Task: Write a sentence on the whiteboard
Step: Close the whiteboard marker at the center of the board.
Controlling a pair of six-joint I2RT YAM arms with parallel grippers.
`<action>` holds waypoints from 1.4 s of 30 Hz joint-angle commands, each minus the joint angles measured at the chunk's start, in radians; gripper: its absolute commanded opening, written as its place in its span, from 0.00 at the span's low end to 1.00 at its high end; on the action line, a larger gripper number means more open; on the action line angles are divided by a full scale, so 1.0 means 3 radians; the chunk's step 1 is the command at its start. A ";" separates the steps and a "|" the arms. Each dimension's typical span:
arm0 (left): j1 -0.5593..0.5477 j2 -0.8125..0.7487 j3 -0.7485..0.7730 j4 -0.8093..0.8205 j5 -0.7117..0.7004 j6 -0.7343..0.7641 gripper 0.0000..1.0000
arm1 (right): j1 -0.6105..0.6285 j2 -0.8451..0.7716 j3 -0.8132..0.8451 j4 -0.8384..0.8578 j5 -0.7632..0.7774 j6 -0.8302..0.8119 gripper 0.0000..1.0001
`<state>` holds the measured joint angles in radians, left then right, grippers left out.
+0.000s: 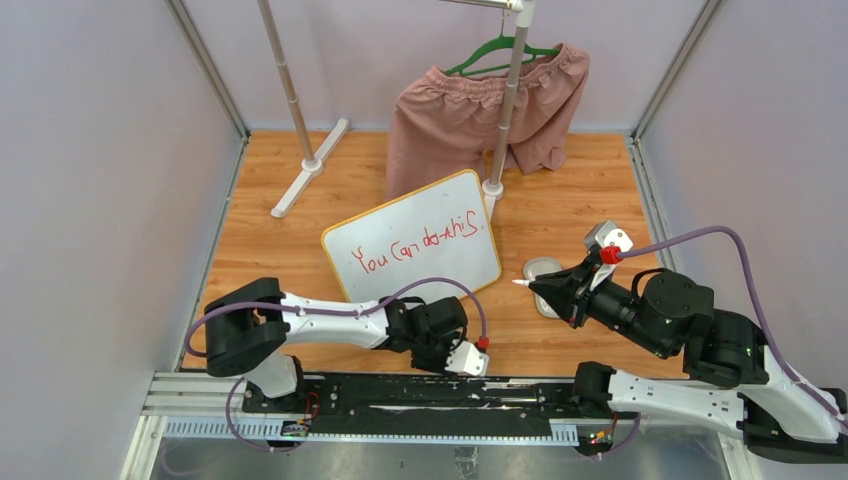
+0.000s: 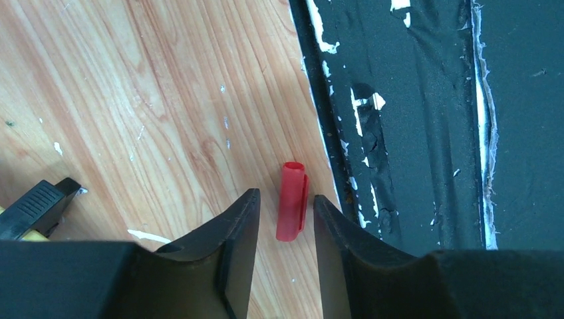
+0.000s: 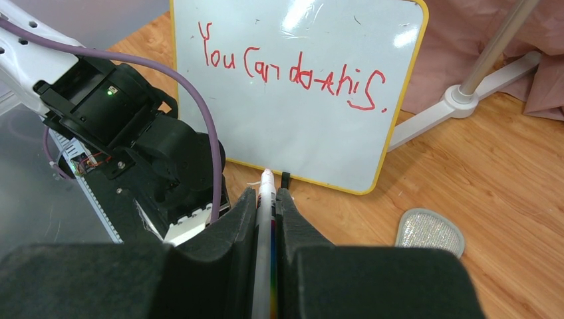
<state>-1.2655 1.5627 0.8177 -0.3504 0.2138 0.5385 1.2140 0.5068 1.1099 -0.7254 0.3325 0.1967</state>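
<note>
Whiteboard [image 1: 440,282] on the wooden table [image 1: 600,200], bearing the red sentence [image 1: 415,247]. To the whiteboard's right, the right gripper [image 3: 267,193] clamps a marker [image 3: 265,229]. Before its near edge, the left gripper [image 2: 286,197] straddles a red cap [image 2: 291,206], jaws apart.

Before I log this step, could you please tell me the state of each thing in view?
whiteboard: standing, written on.
sentence: red, one line.
marker: uncapped, gripped.
red cap: off, lying loose.
left end effector: open around red cap.
right end effector: shut on marker.
shorts: hanging.
grey pad: lying flat.
</note>
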 commanded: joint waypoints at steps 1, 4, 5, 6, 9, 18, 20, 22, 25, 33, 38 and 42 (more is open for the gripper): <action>-0.0015 0.0137 0.0018 -0.0231 -0.0036 0.0023 0.38 | -0.0038 -0.0041 0.0055 0.0021 -0.0029 0.0061 0.00; -0.0015 0.0265 0.0103 -0.0308 0.0010 0.0052 0.31 | -0.0038 -0.0062 0.0061 0.0013 -0.0021 0.0072 0.00; -0.0015 0.0295 0.0130 -0.0333 0.0031 0.0065 0.29 | -0.0038 -0.0066 0.0067 0.0011 -0.0024 0.0077 0.00; -0.0015 0.0326 0.0148 -0.0356 0.0056 0.0074 0.27 | -0.0038 -0.0071 0.0071 0.0006 -0.0023 0.0077 0.00; -0.0015 0.0367 0.0188 -0.0383 0.0092 0.0077 0.22 | -0.0038 -0.0074 0.0074 -0.0009 -0.0018 0.0089 0.00; -0.0011 0.0133 0.0133 -0.0222 -0.0065 -0.0077 0.00 | -0.0038 -0.0031 0.0096 -0.0007 -0.0020 0.0094 0.00; -0.0006 -0.0046 0.0111 -0.0195 -0.0166 -0.0091 0.00 | -0.0038 -0.0006 0.0104 -0.0003 -0.0015 0.0086 0.00; 0.0012 -0.0247 0.0074 -0.0152 -0.0249 -0.0111 0.00 | -0.0038 0.0026 0.0110 0.0009 -0.0013 0.0081 0.00; 0.0050 -0.0544 -0.0005 -0.0085 -0.0350 -0.0167 0.00 | -0.0038 0.0080 0.0115 0.0036 -0.0022 0.0064 0.00; 0.0056 -0.1405 -0.0356 0.0302 -0.0699 -0.0521 0.00 | -0.0038 0.0317 0.0141 0.0107 -0.0133 -0.0026 0.00; 0.0056 -0.2148 -0.0536 0.0678 -0.0906 -0.0707 0.00 | -0.0038 0.0639 0.0283 0.0110 -0.0469 -0.0138 0.00; 0.0056 -0.2514 -0.0599 0.0885 -0.0975 -0.0849 0.00 | -0.0033 0.0954 0.0434 0.0088 -0.0748 -0.0222 0.00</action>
<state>-1.2522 0.8982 0.6529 -0.2169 -0.0288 0.3489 1.2140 0.7254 1.1866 -0.7116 0.2096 0.1745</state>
